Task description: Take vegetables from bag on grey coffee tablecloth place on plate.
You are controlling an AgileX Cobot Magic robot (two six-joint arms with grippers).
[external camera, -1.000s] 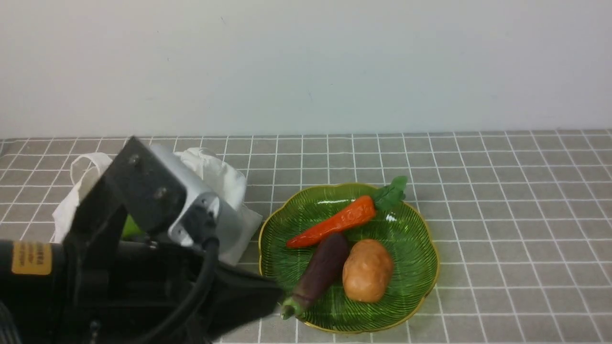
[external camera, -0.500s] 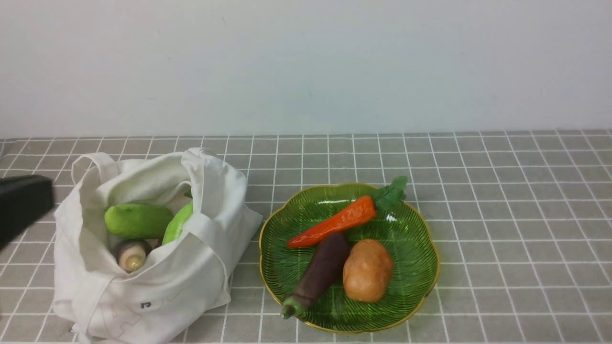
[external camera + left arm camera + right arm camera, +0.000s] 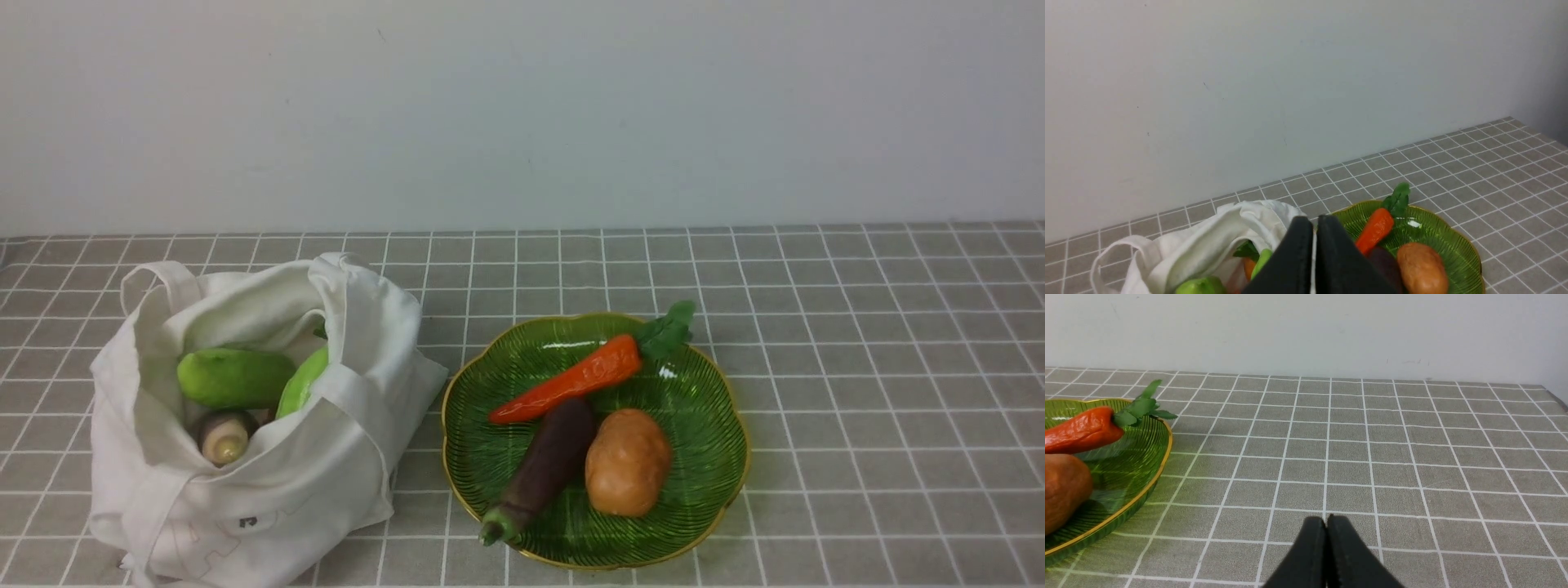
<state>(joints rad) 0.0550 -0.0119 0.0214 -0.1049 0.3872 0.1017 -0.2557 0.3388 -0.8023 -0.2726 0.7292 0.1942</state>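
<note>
Grey gridded tablecloth (image 3: pixel 857 367) under all; white bag (image 3: pixel 351 457) at left, green vegetables (image 3: pixel 235 378) inside; plate (image 3: pixel 702 457) beside it bears carrot (image 3: pixel 571 380), eggplant (image 3: pixel 551 457), potato-like piece (image 3: pixel 629 463); left gripper (image 3: pixel 1308 224) and right gripper (image 3: pixel 1327 522) closed, empty.

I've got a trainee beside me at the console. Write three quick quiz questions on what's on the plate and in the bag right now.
1. Multiple choice: which vegetable on the plate has a leafy green top?
a) the brown potato
b) the orange-red carrot
c) the dark purple eggplant

2. True or false: the bag stands to the right of the plate in the front view.

3. Fill in the blank: the eggplant's green stem end reaches over the plate's ____.

Key: 1 b, the carrot; 2 false, it stands to the left; 3 rim, where the stem end pokes out.
</note>
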